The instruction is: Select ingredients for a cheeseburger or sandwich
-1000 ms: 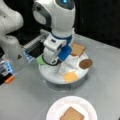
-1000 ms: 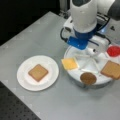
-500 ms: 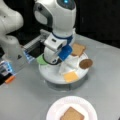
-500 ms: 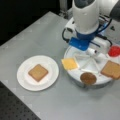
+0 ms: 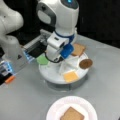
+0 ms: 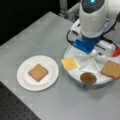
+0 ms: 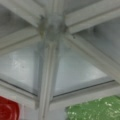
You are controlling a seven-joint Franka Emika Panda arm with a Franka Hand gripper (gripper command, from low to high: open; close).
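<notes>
The gripper (image 5: pixel 53 58) hangs low over the white divided tray (image 5: pixel 53 75); whether it is spread, I cannot tell. A flat green round (image 5: pixel 42 60) lies at its 9 o'clock, a square brown toast (image 6: pixel 38 72) on the paper plate (image 6: pixel 23 80).

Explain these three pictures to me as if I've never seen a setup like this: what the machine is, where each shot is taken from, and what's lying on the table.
The white machine is one of two robot arms. Two pictures are taken by cameras off the arm and look at the grey table from different sides; the third comes from a camera on the arm's wrist, looking straight down.

On the table sits a round white divided tray holding toy food: a yellow-orange cheese square, a dark brown patty disc, a brown toast square, a green piece and a red piece. Nearer the camera in a front view is a white paper plate with one brown toast square already on it.

The arm's end hangs low over the tray's centre. Whether the gripper itself is open I cannot tell, and nothing can be seen held.
</notes>
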